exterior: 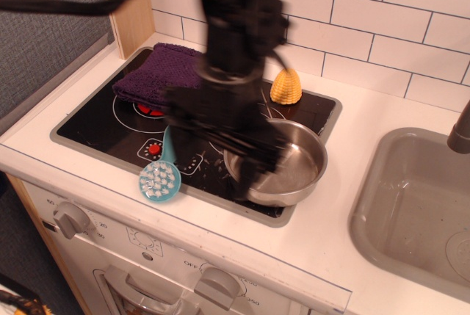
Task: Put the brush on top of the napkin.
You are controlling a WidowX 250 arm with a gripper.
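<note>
The light-blue brush [160,180] lies on the front of the black stovetop [95,120], with its white-bristled head toward the front edge. Its handle is partly hidden behind my left finger. The dark purple napkin [147,80] lies on the back left burner, and my arm covers its right side. My gripper [214,152] is motion-blurred. It hangs open and empty low over the stovetop, just right of the brush handle, with its fingers spread wide.
A metal bowl [297,161] sits on the front right burner, right under my right finger. A yellow corn cob [286,86] stands behind it. A grey sink [411,205] is at the right. A wooden panel [132,14] and tiled wall stand behind the stove.
</note>
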